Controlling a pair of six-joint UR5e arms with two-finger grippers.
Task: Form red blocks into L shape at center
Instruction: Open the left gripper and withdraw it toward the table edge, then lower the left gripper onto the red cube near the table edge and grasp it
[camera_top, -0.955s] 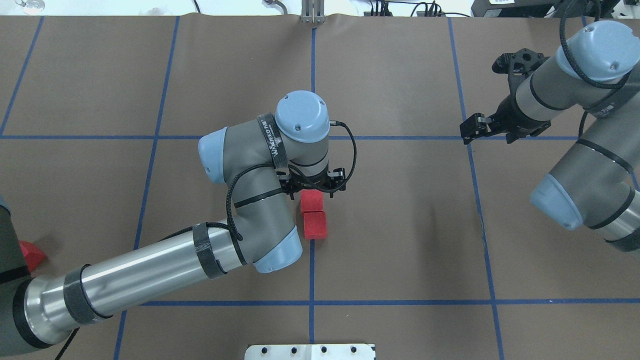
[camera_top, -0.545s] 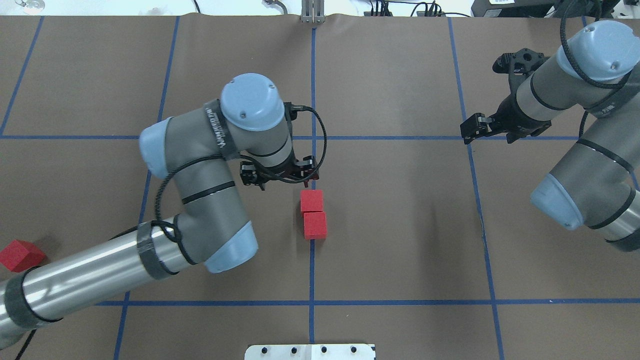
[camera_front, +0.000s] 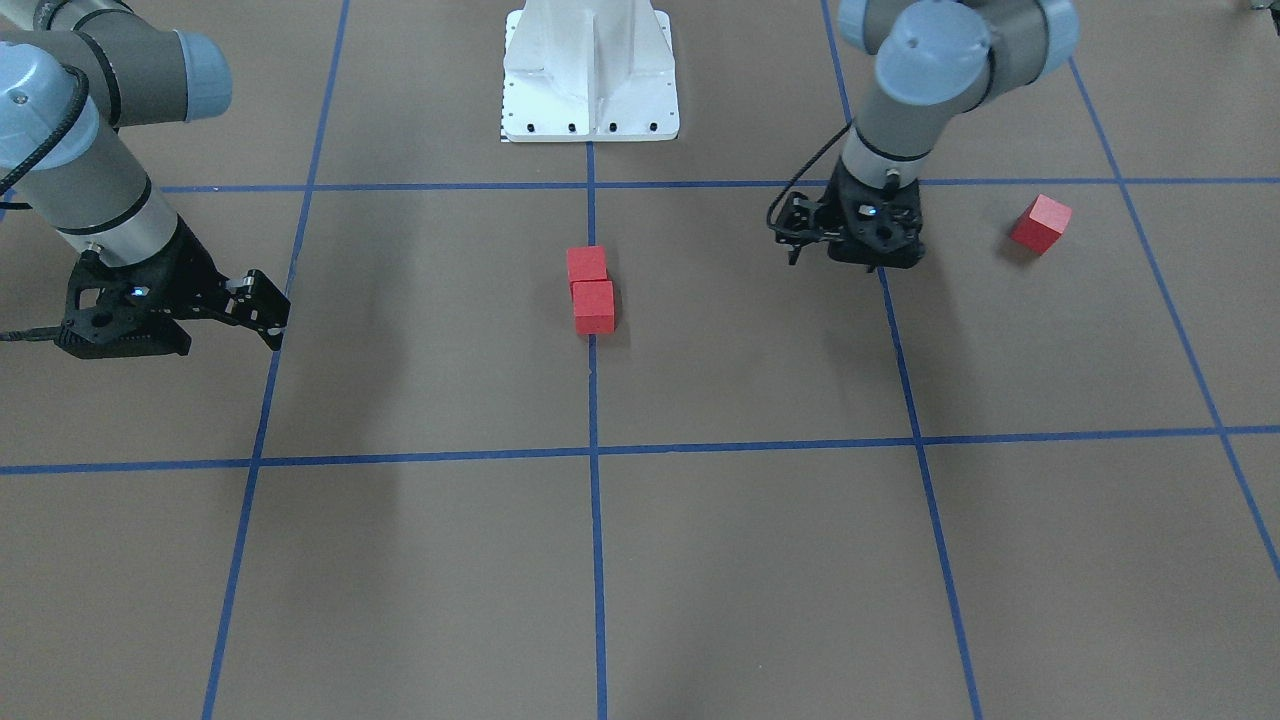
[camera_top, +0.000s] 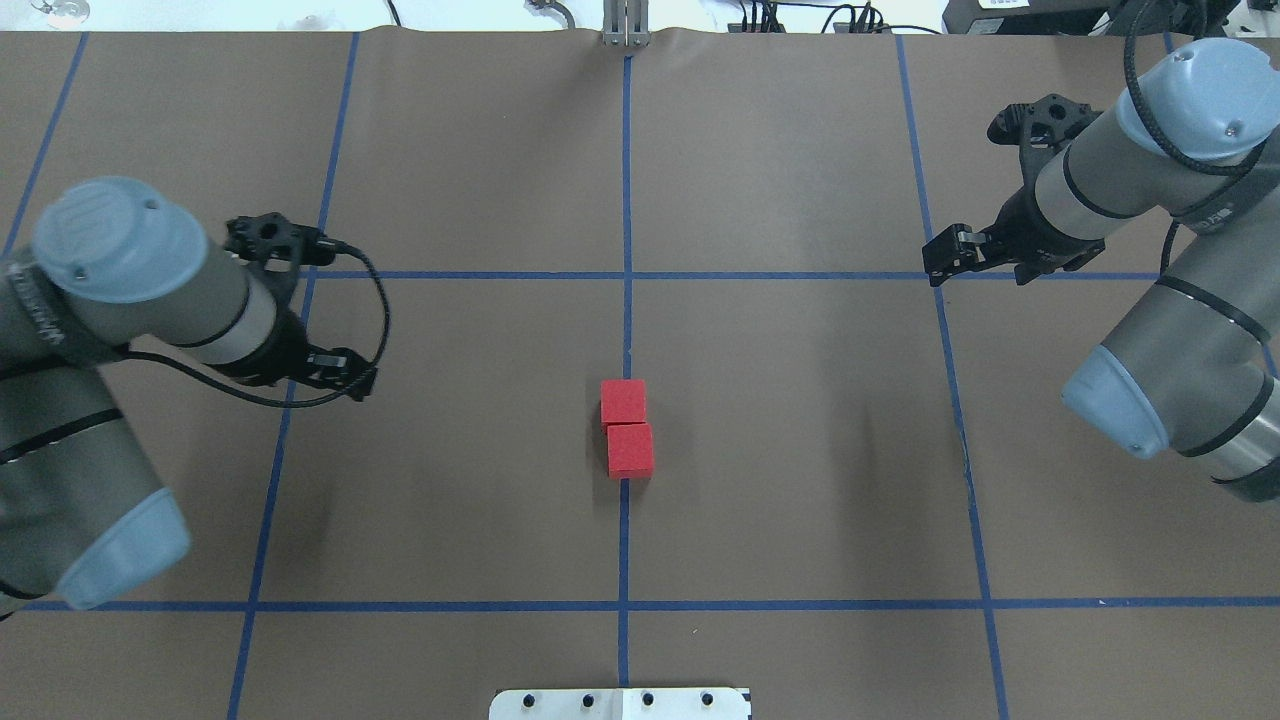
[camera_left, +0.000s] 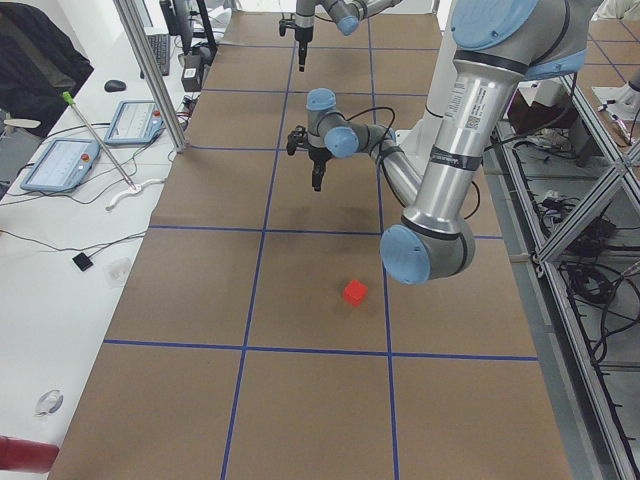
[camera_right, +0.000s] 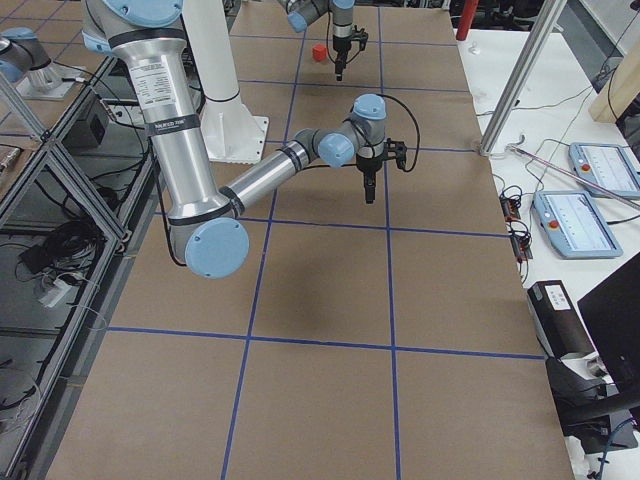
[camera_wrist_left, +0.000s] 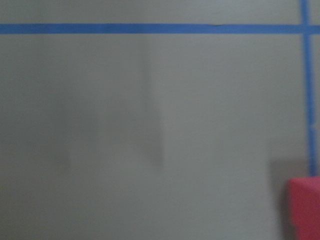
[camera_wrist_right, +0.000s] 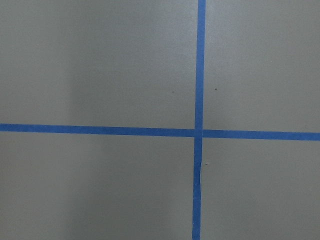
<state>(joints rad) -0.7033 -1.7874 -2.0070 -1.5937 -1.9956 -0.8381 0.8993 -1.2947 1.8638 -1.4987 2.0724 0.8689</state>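
Observation:
Two red blocks (camera_top: 623, 402) (camera_top: 630, 450) lie touching in a short line at the table's centre, on the middle grid line; they also show in the front view (camera_front: 587, 265) (camera_front: 594, 306). The third red block (camera_front: 1040, 223) lies alone far out on my left side. In the overhead view my left arm hides it, and the centre pair shows at the corner of the left wrist view (camera_wrist_left: 304, 207). My left gripper (camera_top: 350, 378) (camera_front: 875, 258) hangs empty between the pair and the lone block and looks open. My right gripper (camera_top: 945, 262) (camera_front: 265, 310) is open and empty, far right.
Brown table cover with blue tape grid lines (camera_top: 627, 275). The robot's white base plate (camera_front: 590, 70) stands at the near middle edge. My left elbow (camera_top: 100, 550) hangs over the table's left part.
My left gripper has swung away to the left from above the centre blocks, leaving both in place. The lone block, seen earlier at the left edge, is now hidden. The right arm has not moved.

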